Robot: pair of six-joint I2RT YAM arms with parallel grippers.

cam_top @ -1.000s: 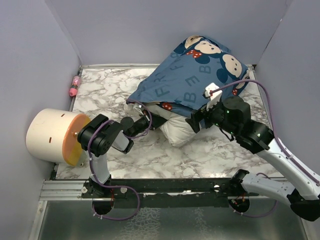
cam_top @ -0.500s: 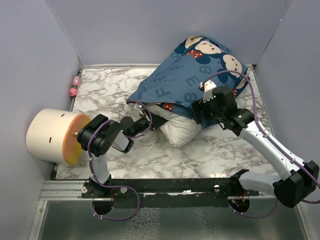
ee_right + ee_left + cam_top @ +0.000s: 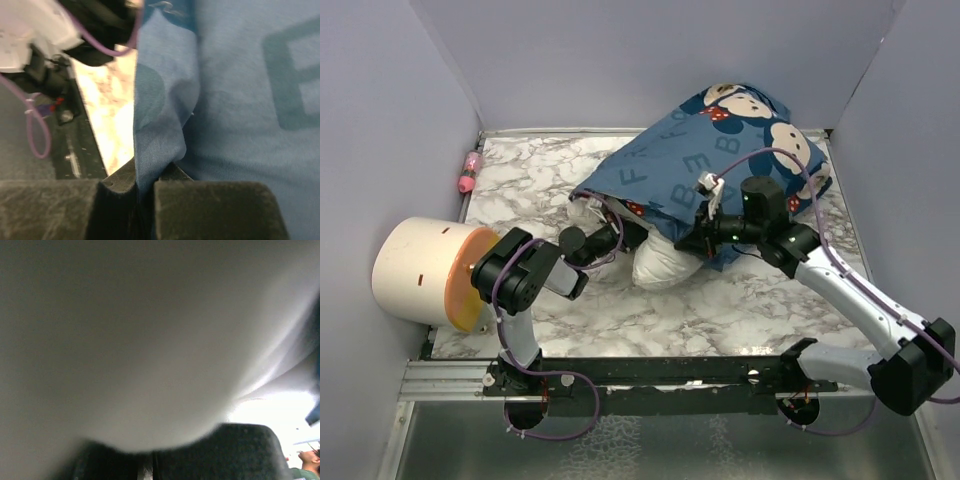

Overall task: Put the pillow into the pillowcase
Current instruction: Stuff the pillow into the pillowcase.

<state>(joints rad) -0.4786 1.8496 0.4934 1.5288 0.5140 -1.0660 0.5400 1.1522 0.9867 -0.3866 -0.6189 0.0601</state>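
Note:
The blue pillowcase (image 3: 720, 150) lies humped over the white pillow (image 3: 660, 265), whose near end sticks out of the opening. My right gripper (image 3: 695, 240) is shut on the pillowcase's lower hem; in the right wrist view a fold of the blue pillowcase (image 3: 240, 100) runs down between the closed fingers of the right gripper (image 3: 145, 180). My left gripper (image 3: 620, 235) is shut at the pillow's left side under the case's edge. In the left wrist view the pillow (image 3: 140, 340) bulges over the left gripper (image 3: 147, 460), hiding whether fabric is pinched.
A cream cylinder with an orange face (image 3: 430, 270) lies at the near left. A small pink object (image 3: 470, 172) sits by the left wall. Grey walls close in the marble table (image 3: 540, 180) on three sides. A black rail (image 3: 650, 370) runs along the front.
The right gripper moved left to the case's lower hem and closed on it. The pillowcase and the pillow's exposed end shifted slightly left. The left arm barely moved.

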